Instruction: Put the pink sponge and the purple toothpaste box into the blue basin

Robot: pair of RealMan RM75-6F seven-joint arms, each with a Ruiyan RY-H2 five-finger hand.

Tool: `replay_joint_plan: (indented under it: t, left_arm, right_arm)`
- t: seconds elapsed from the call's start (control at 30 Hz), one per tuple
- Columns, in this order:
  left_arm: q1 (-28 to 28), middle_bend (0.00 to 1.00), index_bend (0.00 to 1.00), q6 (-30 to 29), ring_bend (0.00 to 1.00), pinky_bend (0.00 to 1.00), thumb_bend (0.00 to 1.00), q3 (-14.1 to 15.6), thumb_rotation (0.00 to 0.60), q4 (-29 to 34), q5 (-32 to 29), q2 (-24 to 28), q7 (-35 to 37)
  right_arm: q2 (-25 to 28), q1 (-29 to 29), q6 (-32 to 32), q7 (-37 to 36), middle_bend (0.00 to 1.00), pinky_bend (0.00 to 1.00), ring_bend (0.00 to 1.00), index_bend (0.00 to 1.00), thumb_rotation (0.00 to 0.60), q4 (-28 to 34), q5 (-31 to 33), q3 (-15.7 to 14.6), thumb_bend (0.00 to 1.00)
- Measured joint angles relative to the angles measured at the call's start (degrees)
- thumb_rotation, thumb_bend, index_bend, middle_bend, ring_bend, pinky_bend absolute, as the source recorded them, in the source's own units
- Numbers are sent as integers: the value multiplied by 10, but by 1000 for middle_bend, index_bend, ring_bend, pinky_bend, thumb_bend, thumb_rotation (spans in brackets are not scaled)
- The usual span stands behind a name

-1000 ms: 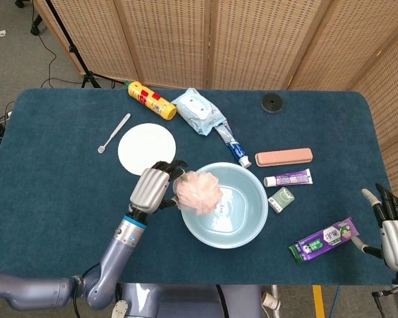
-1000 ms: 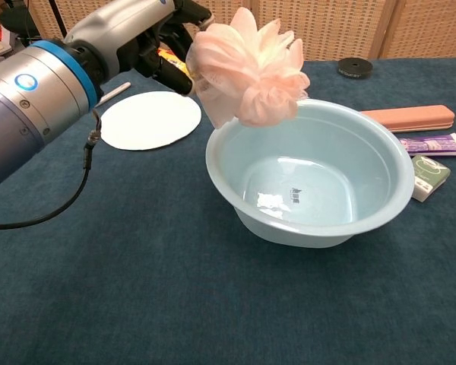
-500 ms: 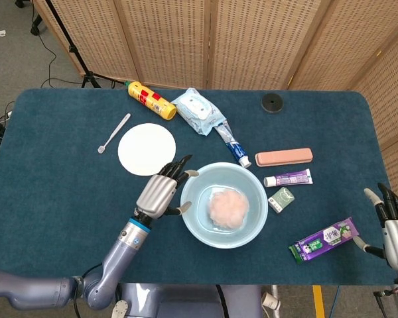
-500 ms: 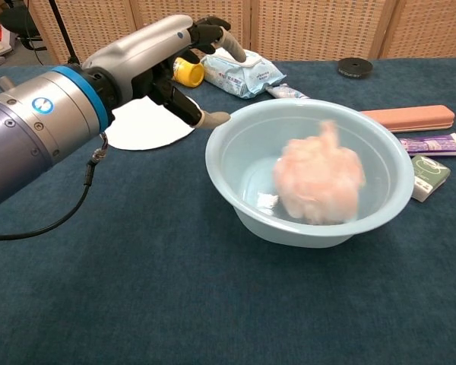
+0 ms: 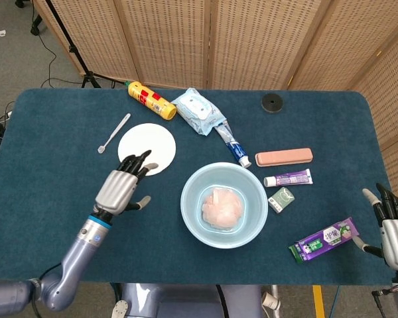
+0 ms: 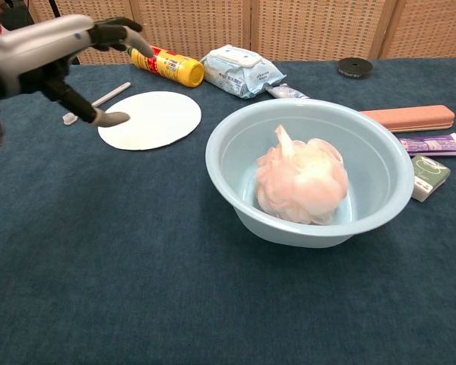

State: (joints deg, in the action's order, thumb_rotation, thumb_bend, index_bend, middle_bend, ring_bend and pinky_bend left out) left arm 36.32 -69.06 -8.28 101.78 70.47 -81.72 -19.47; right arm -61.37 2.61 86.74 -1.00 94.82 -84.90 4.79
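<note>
Sponge [image 5: 223,207] sits inside basin [image 5: 194,219], resting on its floor; chest view shows it bunched up near the middle. Left hand [image 5: 121,186] hovers left of basin, fingers spread, holding nothing, tips over edge of white disc [image 5: 148,144]. Toothpaste box [image 5: 323,240] lies on table [image 5: 46,172] well right of basin, seen in head view only. Right hand [image 5: 394,225] just beyond box at frame edge, fingers apart, empty; chest view misses it entirely.
</note>
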Motion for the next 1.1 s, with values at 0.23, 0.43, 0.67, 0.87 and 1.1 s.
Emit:
replay_joint_plan:
  t: [0.23,0.43,0.67,0.87,1.1]
  left_arm:
    - [-67,0,187,-38,112,75,270,54,600,0,49,104,5]
    - [-126,0,186,-107,112,75,275,88,600,-12,87,137,-7]
    - [-182,0,186,-162,113,75,281,118,600,-27,118,152,-14]
    - [-224,0,186,-185,112,75,283,131,600,-60,126,136,2]
    - [-243,0,186,-178,113,74,285,131,600,-106,125,112,35]
  right_arm:
    - [-5,1,-1,18,0,86,0,112,600,2,2,-1,5]
    - [-7,1,-2,31,0,86,0,112,600,5,2,-2,8]
    - [-10,2,-8,45,0,86,0,112,600,4,7,-2,13]
    - [-17,6,-18,64,0,86,0,112,600,0,16,-2,25]
    - [-29,16,-46,89,0,86,0,112,600,-12,40,-1,28]
